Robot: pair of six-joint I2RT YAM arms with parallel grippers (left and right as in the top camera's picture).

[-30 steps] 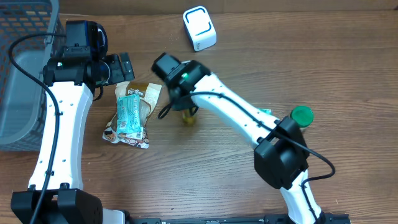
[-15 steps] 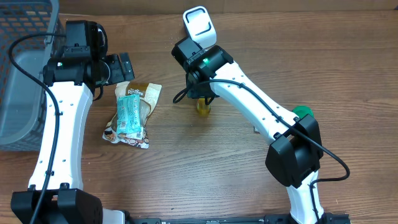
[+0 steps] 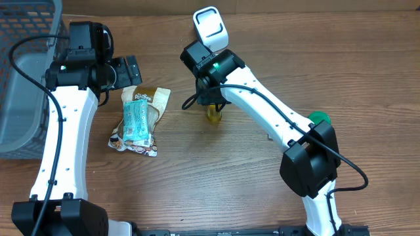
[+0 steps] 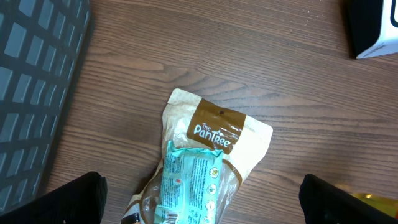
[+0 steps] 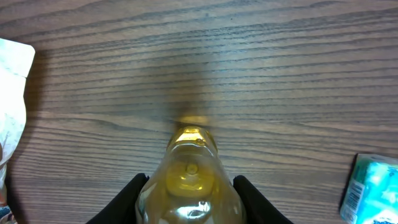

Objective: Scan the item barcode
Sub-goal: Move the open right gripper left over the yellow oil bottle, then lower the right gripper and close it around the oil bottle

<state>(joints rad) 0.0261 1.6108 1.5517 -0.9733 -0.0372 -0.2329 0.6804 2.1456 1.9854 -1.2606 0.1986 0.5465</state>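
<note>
The bottle (image 5: 189,180) is clear amber-yellow, the scanner (image 3: 209,26) white with a blue rounded outline. The pouch (image 4: 217,130) is cream with a brown label — the packet (image 4: 189,186) teal with white print. Table (image 3: 367,65): brown wood grain; basket (image 3: 33,19) grey grid; cap (image 3: 319,120) green

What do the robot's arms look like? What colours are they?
The left arm and right arm are smooth white shells with chunky black joints. A thin black cable loops along each. The right one has a small green light near its wrist. The fingers are black.
</note>
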